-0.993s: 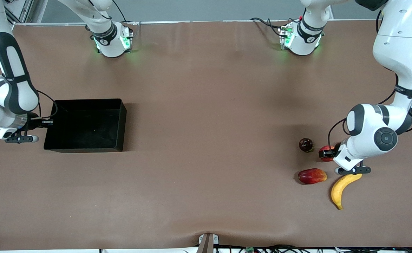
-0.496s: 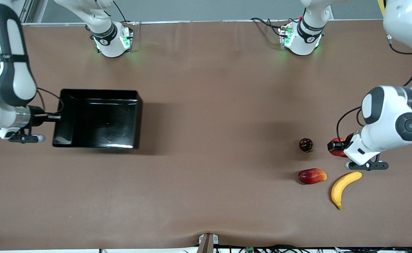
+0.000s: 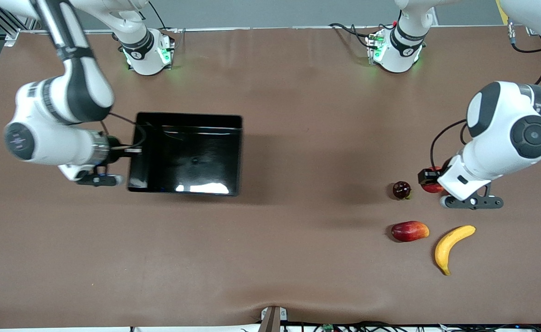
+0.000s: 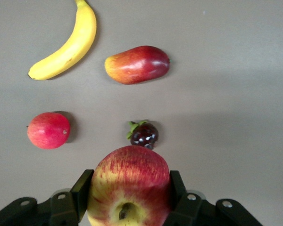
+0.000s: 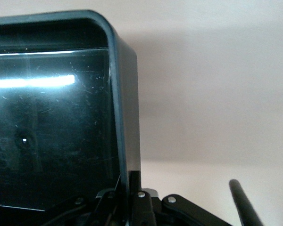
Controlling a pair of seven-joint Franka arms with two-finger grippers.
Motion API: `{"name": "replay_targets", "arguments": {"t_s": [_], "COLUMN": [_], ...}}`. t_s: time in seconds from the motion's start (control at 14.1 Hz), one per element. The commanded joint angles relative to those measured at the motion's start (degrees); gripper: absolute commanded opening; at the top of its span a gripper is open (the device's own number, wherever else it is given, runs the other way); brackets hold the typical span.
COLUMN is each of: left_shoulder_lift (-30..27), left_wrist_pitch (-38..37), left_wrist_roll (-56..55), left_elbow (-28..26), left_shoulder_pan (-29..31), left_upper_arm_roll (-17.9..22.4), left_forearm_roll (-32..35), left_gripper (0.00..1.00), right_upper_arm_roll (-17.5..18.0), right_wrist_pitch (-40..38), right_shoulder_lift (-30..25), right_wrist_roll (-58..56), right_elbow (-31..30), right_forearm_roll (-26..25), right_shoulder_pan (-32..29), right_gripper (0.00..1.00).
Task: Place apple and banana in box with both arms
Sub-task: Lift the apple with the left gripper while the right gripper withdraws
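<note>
My left gripper is shut on the apple, red with yellow streaks, and holds it up over the table beside the other fruit. In the left wrist view the apple fills the gap between the fingers. The yellow banana lies on the table nearer the front camera; it also shows in the left wrist view. My right gripper is shut on one short wall of the black box and holds it lifted over the table. The right wrist view shows the wall pinched in the gripper.
A red-and-orange mango-shaped fruit lies beside the banana. A small dark fruit sits next to the held apple. A pinkish-red round fruit shows only in the left wrist view. The box casts a shadow on the table's middle.
My right arm has lifted the box and carried it toward the middle of the table. My left gripper has risen with the apple, away from the banana.
</note>
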Motion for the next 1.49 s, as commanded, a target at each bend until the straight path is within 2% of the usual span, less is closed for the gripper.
{"name": "replay_targets", "arguments": {"t_s": [0.0,0.35,0.64,0.85,0.92,0.99,1.13,1.28,1.42], "left_shoulder_lift": [-2.57,-3.72,-4.33,-4.34,-4.34,-4.34,-4.07,-3.72,-3.46], "left_wrist_pitch": [-2.86,-4.71,-4.98,-5.15,-5.15,-5.24,-5.15,-5.15,-4.37], "left_wrist_roll": [-4.47,-12.47,-15.47,-16.78,-16.96,-17.05,-17.75,-18.98,-20.91], "left_elbow": [-0.42,-0.42,-0.68,-0.59,-0.59,-0.77,-0.94,-1.03,-2.34], "left_shoulder_pan": [0.32,0.41,0.41,0.23,0.23,0.23,0.14,-0.03,-0.30], "left_upper_arm_roll": [-2.95,-7.43,-8.76,-9.20,-9.29,-9.55,-9.64,-10.25,-11.83], "left_forearm_roll": [-0.23,-0.41,-0.50,-0.59,-0.59,-0.59,-1.11,-3.56,-3.66], "left_gripper": [0.00,0.00,0.00,0.00,0.00,0.00,0.00,0.00,0.00], "right_upper_arm_roll": [4.07,4.96,4.96,4.96,4.96,4.96,4.96,4.87,4.96], "right_wrist_pitch": [5.61,25.12,30.07,32.45,32.45,32.28,31.58,28.78,16.35], "right_shoulder_lift": [3.19,12.25,17.17,19.11,19.38,19.38,19.29,18.25,16.66], "right_wrist_roll": [5.88,21.10,21.83,25.07,26.30,27.88,28.15,27.81,27.37], "right_elbow": [1.35,1.79,1.97,1.96,2.05,2.14,3.54,5.82,13.35], "right_forearm_roll": [1.56,1.38,0.41,0.24,0.50,-0.02,-4.57,-5.48,-5.48], "right_shoulder_pan": [2.07,15.34,20.45,20.90,20.81,20.55,20.38,19.76,18.18], "right_gripper": [0.00,0.00,0.00,0.00,0.61,1.00,1.00,1.00,1.00]}}
